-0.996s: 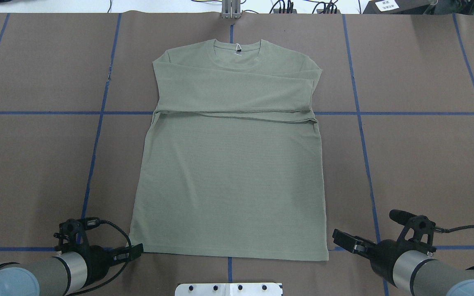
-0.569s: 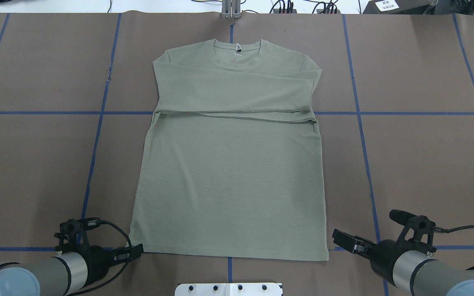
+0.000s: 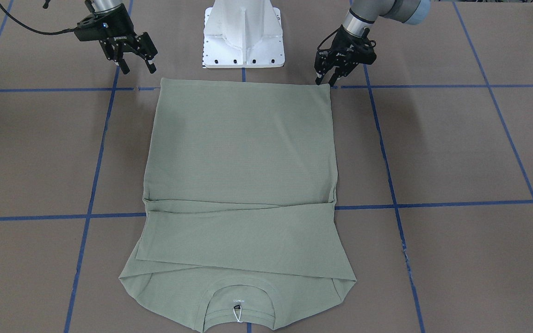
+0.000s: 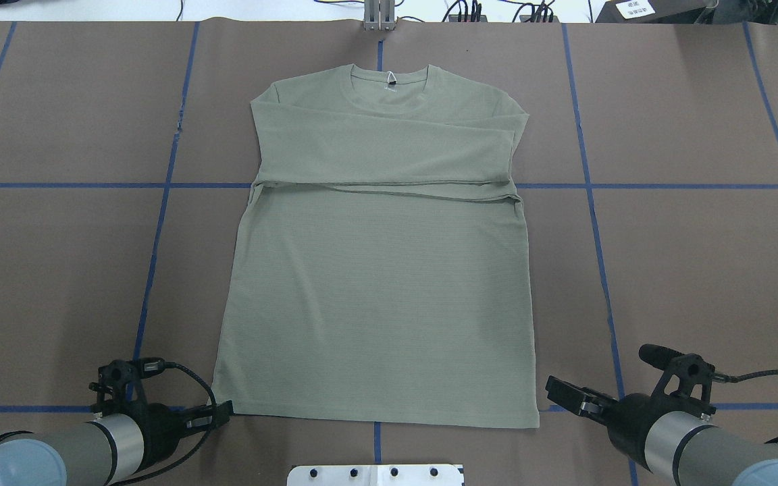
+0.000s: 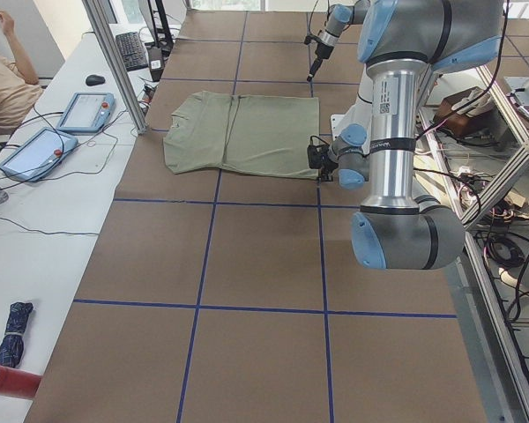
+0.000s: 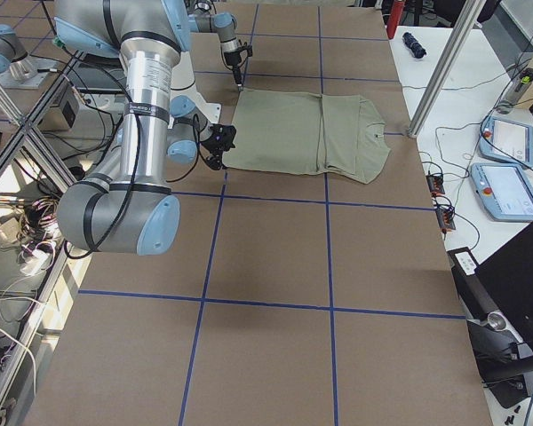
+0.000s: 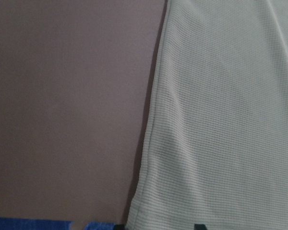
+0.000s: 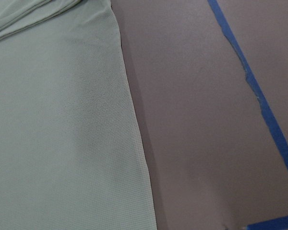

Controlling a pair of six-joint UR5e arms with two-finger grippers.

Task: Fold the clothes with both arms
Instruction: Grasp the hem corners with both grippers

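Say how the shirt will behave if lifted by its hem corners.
Probably floppy: the shirt lies flat, with sleeves folded limply across the chest. Likely light, since it looks like a thin knit. Its hem would probably sag between two grips.

Sage-green shirt (image 4: 375, 304) lying flat, sleeves folded across chest

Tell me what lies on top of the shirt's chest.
Both sleeves lie folded across the shirt, one overlapping the other. The chest fabric under them is covered, so any print there cannot be seen.
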